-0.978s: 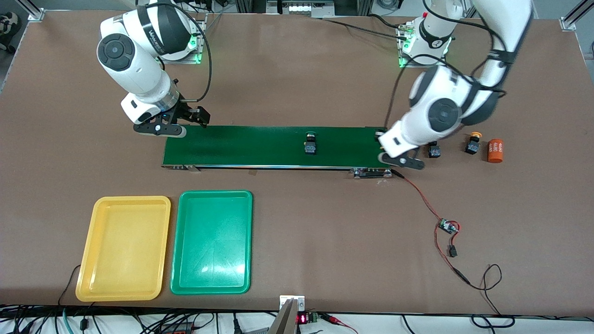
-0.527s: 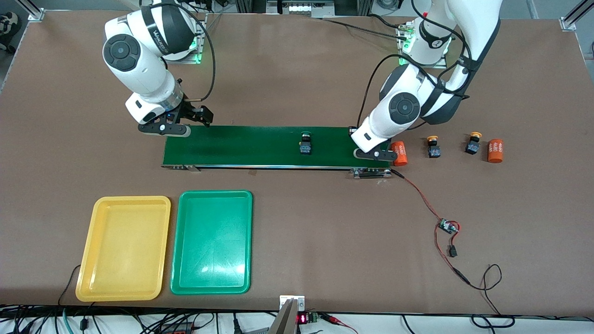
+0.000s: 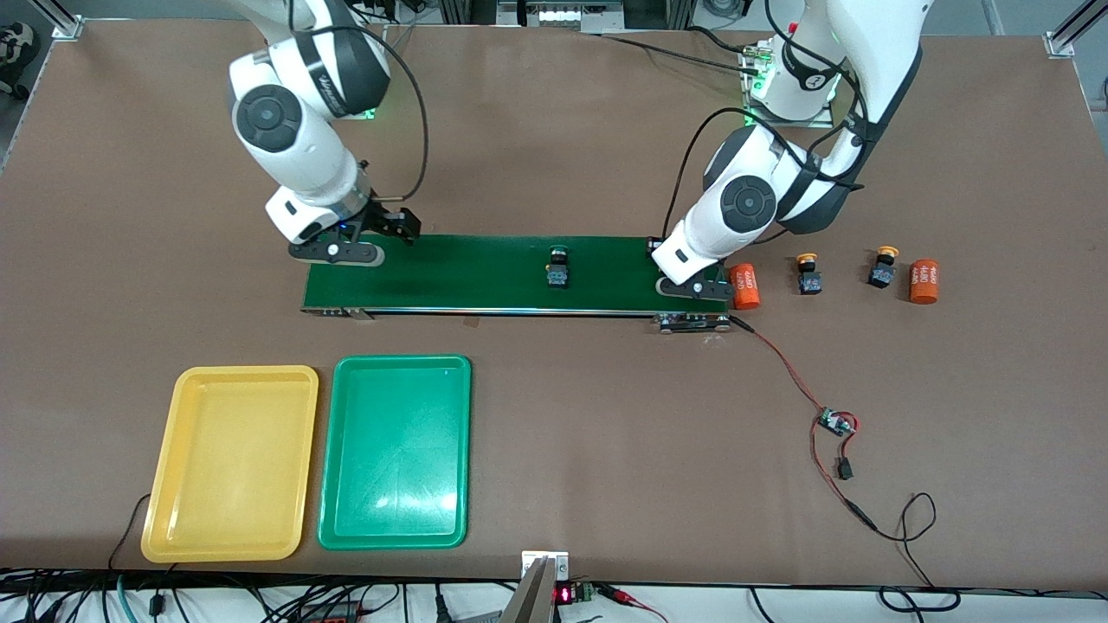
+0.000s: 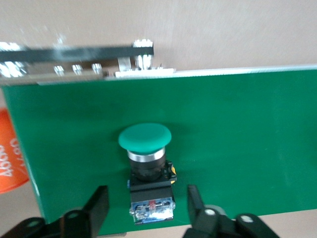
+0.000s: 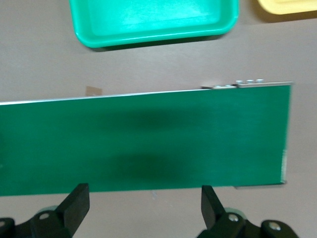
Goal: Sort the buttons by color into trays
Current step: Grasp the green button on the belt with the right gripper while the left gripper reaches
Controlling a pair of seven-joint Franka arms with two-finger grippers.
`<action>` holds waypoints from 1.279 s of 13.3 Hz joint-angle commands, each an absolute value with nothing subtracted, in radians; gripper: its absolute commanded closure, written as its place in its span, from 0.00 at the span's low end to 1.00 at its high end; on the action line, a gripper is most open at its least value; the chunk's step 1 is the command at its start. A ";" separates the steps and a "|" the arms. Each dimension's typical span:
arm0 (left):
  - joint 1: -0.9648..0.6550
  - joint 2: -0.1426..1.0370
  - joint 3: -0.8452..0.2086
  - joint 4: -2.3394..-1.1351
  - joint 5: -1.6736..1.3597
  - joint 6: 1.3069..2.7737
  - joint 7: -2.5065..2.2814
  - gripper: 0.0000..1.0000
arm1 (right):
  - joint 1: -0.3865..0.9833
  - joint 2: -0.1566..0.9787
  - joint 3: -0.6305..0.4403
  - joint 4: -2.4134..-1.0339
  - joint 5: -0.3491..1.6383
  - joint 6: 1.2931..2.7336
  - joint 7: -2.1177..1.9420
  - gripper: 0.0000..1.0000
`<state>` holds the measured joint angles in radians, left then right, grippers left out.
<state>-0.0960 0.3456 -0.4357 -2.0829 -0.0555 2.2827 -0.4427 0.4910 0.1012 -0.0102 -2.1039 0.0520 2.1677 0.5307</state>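
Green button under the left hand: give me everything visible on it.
The green button has a round, glossy green mushroom cap, a silvery collar under it, and a black boxy body with a blue-and-metal terminal end. It looks plastic. It stands on the dark-green belt at the left arm's end. The left hand is around its body, fingers open on either side, not touching it.

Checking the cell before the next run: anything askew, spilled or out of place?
Nothing spilled or damaged. Both trays, yellow and green, are empty. One green button rides the belt; another stands between the left gripper's parted fingers. Two yellow buttons wait beside orange cylinders.
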 commanded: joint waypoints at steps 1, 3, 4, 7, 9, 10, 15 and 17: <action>-0.034 0.253 -0.422 -2.068 -0.060 2.200 -0.440 0.00 | 0.547 0.170 -0.018 -2.075 0.057 2.244 0.610 0.00; 0.005 0.256 -0.372 -2.068 -0.046 2.181 -0.419 0.00 | 0.564 0.210 -0.018 -2.059 0.057 2.299 0.650 0.00; 0.009 0.262 -0.336 -2.069 -0.046 2.180 -0.349 0.00 | 0.574 0.230 -0.018 -2.040 0.058 2.301 0.653 0.00; 0.095 0.290 -0.307 -2.075 -0.046 2.177 -0.178 0.00 | 0.600 0.256 -0.018 -2.008 0.058 2.303 0.690 0.00; 0.106 0.322 -0.307 -2.083 -0.048 2.175 -0.160 0.00 | 0.621 0.281 -0.018 -1.993 0.061 2.301 0.706 0.00; 0.107 0.340 -0.307 -2.088 -0.046 2.175 -0.160 0.00 | 0.635 0.294 -0.018 -1.987 0.061 2.302 0.706 0.00; 0.107 0.376 -0.307 -2.091 -0.048 2.181 -0.158 0.00 | 0.661 0.327 -0.018 -1.961 0.061 2.303 0.707 0.00; 0.107 0.406 -0.307 -2.088 -0.052 2.192 -0.158 0.00 | 0.669 0.339 -0.018 -1.948 0.063 2.304 0.707 0.00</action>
